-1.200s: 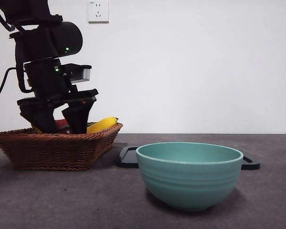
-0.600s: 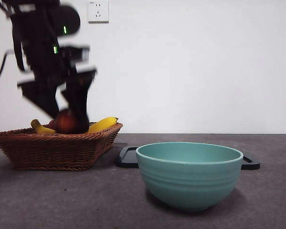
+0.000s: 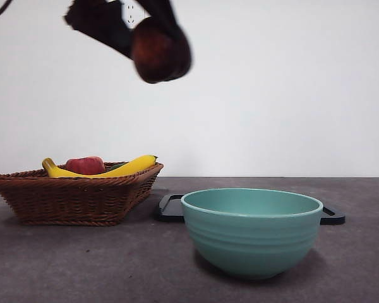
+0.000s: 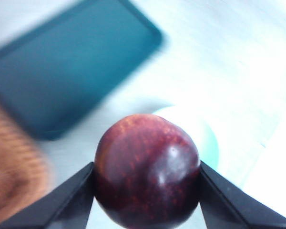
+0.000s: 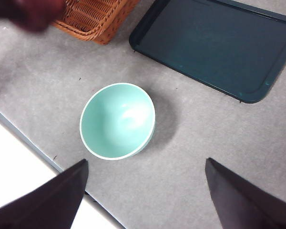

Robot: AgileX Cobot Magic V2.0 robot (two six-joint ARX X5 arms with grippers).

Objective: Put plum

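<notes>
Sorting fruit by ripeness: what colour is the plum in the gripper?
Dark maroon-purple with fine reddish speckles; the plum shows best in the left wrist view.

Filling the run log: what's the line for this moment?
left gripper: shut on plum, high above table | right gripper: open, idle | teal bowl: empty

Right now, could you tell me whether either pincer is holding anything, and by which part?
The left pincer holds the plum by its two opposite sides, across its middle, high above the table. The right pincer is open and holds nothing.
</notes>
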